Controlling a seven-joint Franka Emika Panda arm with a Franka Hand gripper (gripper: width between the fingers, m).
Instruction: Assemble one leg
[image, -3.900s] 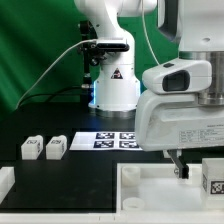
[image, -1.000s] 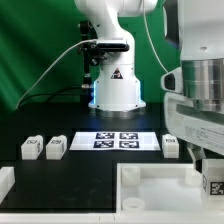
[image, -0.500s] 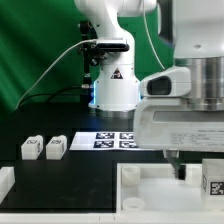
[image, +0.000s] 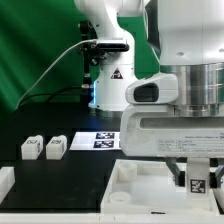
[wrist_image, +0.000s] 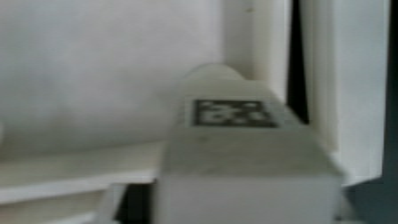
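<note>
Black table (image: 60, 175), green backdrop. Gripper (image: 197, 183) pinching a leg (image: 197, 184) standing in the tray's corner; two spare legs (image: 42, 148) sit close together. Risk: leg tilts in the grip, so it misses its seat.

Glossy white moulded plastic shell on the robot arm (image: 185, 95), catching soft highlights. Small white plastic leg blocks (image: 43, 148), matt, with printed black-and-white tags. Flat black table top (image: 60, 180), dull and smooth. White rimmed tray part (image: 135, 190), smooth matt plastic.
</note>
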